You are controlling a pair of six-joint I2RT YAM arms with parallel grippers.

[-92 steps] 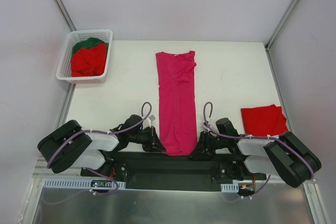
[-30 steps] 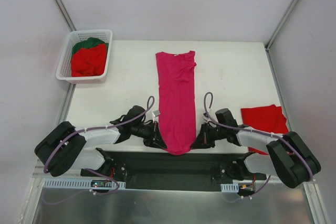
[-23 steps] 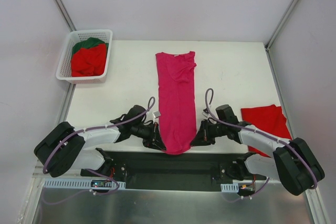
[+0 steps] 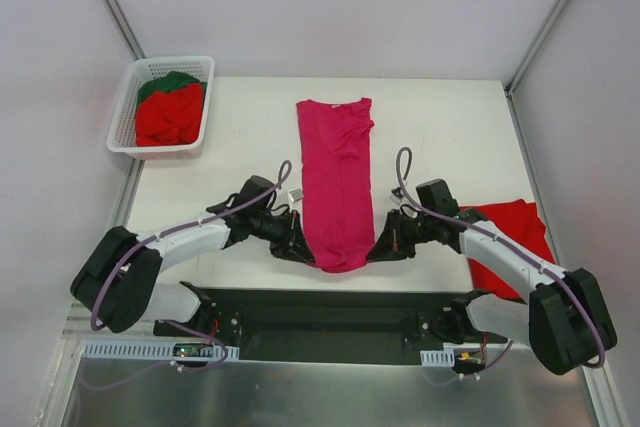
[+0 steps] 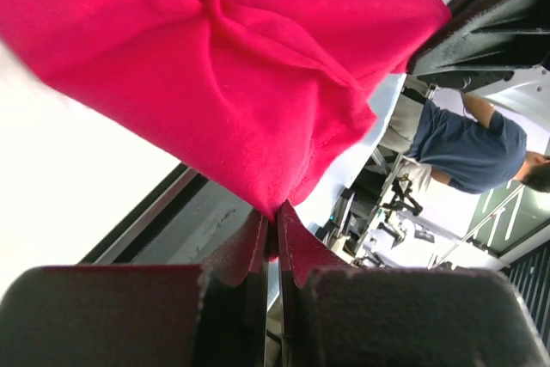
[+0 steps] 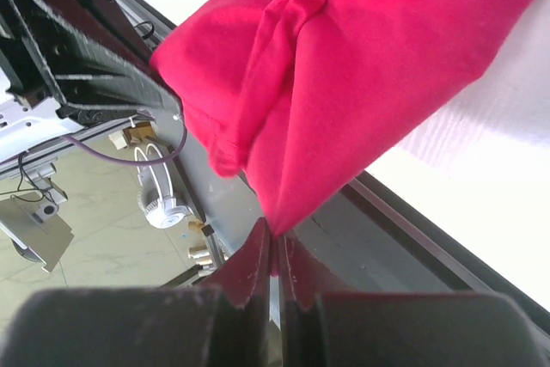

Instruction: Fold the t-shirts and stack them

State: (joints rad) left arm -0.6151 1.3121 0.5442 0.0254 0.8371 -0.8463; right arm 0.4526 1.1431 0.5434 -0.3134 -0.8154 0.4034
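At the centre of the white table [image 4: 220, 177], seen from above, the magenta t-shirt [image 4: 337, 182] lies as a long narrow strip running from 12 o'clock, where its collar end rests flat, to 6 o'clock, where its near end is gathered between the two arms. The left gripper [image 4: 300, 250] meets this near end at the strip's 7 o'clock corner, and the right gripper [image 4: 383, 247] meets it at the 5 o'clock corner.

In the left wrist view, the left gripper [image 5: 275, 234] has its fingers pressed together on a small pinch of magenta cloth, which fans out toward 12 o'clock. In the right wrist view, the right gripper [image 6: 273, 242] is likewise clamped on a pleated corner of the same cloth.

A folded red t-shirt [image 4: 510, 232] lies at the table's 4 o'clock, partly under the right arm. At 10 o'clock the white basket [image 4: 125, 97] holds a crumpled red bundle [image 4: 168, 117], with a dark green shirt [image 4: 170, 81] at its far side.
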